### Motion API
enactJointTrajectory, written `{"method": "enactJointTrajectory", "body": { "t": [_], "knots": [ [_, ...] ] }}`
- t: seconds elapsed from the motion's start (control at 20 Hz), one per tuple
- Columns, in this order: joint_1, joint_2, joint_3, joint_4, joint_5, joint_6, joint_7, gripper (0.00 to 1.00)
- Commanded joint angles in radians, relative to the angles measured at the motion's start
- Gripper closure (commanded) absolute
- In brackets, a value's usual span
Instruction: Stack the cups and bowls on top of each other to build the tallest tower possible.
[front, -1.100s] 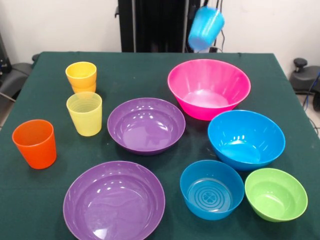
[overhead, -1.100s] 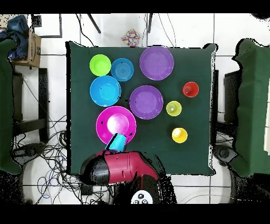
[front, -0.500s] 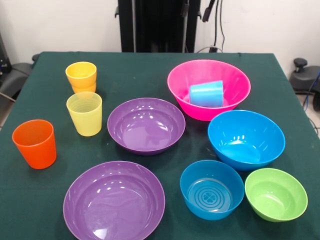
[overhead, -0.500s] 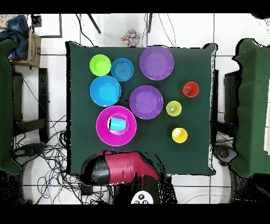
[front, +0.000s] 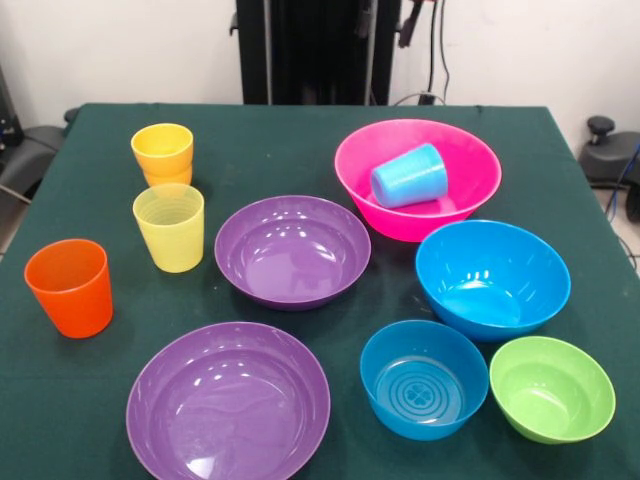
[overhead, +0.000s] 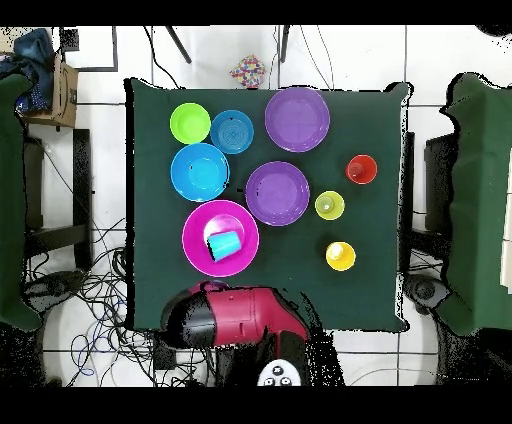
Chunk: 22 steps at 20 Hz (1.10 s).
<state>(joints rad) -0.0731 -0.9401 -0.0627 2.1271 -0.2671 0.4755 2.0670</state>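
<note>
The light blue cup (front: 408, 176) lies on its side inside the big pink bowl (front: 400, 226), its mouth facing back right; from above the cup (overhead: 224, 244) sits at the middle of that bowl (overhead: 200, 225). Two amber-yellow cups (front: 163, 152) stand nested, with the ribbed pale yellow cup (front: 170, 227) and the orange cup (front: 70, 287) in front of them. Two purple bowls (front: 292, 250) (front: 228, 405), a big blue bowl (front: 492, 278), a small blue bowl (front: 424, 378) and a green bowl (front: 551, 388) stand apart. Only a dark bit of my gripper (front: 406, 22) shows at the top edge, high above the pink bowl.
The arm's red body (overhead: 235, 318) hangs over the table's bottom edge in the overhead view, just below the pink bowl. Green-covered seats flank the table (overhead: 380, 290) on both sides. A small multicoloured object (overhead: 248, 71) lies on the floor beyond the far edge.
The light blue cup left my gripper, dropped into the pink bowl and rolled onto its side. My gripper stayed near the top edge.
</note>
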Motion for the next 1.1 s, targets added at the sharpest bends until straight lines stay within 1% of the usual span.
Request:
{"method": "enactJointTrajectory", "body": {
  "t": [0.05, 0.1, 0.15, 0.3, 0.4, 0.45, 0.5, 0.55, 0.65, 0.7, 0.75, 0.85, 1.0, 1.1],
  "knots": [
    [-0.093, 0.162, 0.101, 0.043, 0.013, -0.202, 0.074, 0.00],
    [-0.092, 0.170, 0.098, 0.042, 0.005, -0.217, 0.079, 0.00],
    [-0.073, 0.186, 0.080, 0.032, -0.008, -0.225, 0.095, 0.00],
    [-0.027, 0.214, 0.045, 0.016, -0.017, -0.242, 0.131, 0.00],
    [0.007, 0.243, 0.019, -0.005, -0.016, -0.210, 0.134, 0.00],
    [0.017, 0.258, 0.013, -0.013, -0.006, -0.192, 0.138, 0.00],
    [0.044, 0.292, -0.005, -0.031, 0.010, -0.167, 0.156, 0.00],
    [0.054, 0.313, -0.008, -0.031, 0.022, -0.185, 0.167, 0.00],
    [0.109, 0.350, -0.038, -0.043, 0.042, -0.200, 0.208, 0.00],
    [0.129, 0.356, -0.048, -0.046, 0.045, -0.211, 0.215, 0.00],
    [0.196, 0.356, -0.091, -0.059, 0.037, -0.203, 0.234, 0.00],
    [0.262, 0.364, -0.123, -0.076, 0.051, -0.138, 0.243, 0.00],
    [0.330, 0.372, -0.156, -0.084, 0.078, -0.120, 0.257, 0.00],
    [0.358, 0.375, -0.165, -0.081, 0.107, -0.128, 0.269, 0.00]
  ]
}}
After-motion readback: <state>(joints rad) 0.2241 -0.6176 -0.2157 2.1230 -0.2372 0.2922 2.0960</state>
